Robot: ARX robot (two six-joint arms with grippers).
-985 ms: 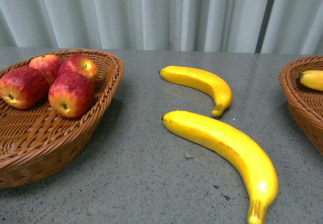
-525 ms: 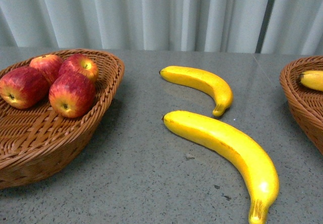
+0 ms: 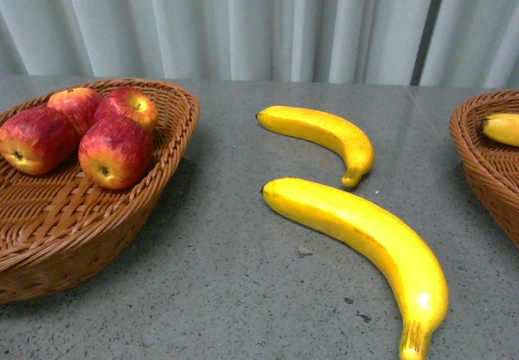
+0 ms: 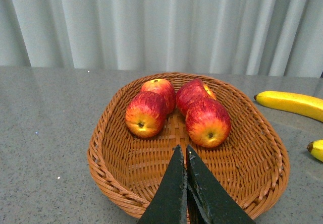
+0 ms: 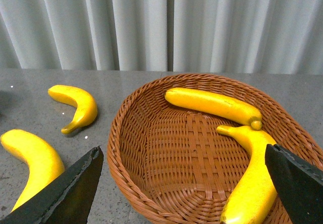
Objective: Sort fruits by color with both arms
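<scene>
1. Surface (image 3: 243, 295): grey and speckled, with a pale pleated curtain (image 3: 243, 19) hanging behind it.

2. Left basket (image 3: 49, 238): brown wicker, oval, standing on the left side of the surface.

3. Apples (image 3: 116, 151): four, red streaked with yellow. They sit clustered and touching one another toward the far end of the left basket.

4. Left pincer (image 4: 182, 149): black, its two fingers pressed together with nothing between them. It hangs over the near part of the left basket. The apples lie just beyond its tips, clear of them.

5. Short banana (image 3: 324, 133): curved, lying on the bare surface between the two baskets, toward the back.

6. Long banana (image 3: 365, 242): lying on the surface in front of the short banana, near it but not touching.

7. Right basket (image 5: 146, 148): brown wicker, standing on the right side of the surface.

8. Two bananas (image 5: 212, 104): both inside the right basket, one across its far end, the other along a side wall.

9. Right pincer (image 5: 181, 153): black, fingers spread wide, holding nothing. It hangs at the near rim of the right basket, with the two bananas ahead of it inside the span of its fingers. The short banana and long banana lie outside the basket, well apart from this pincer.
</scene>
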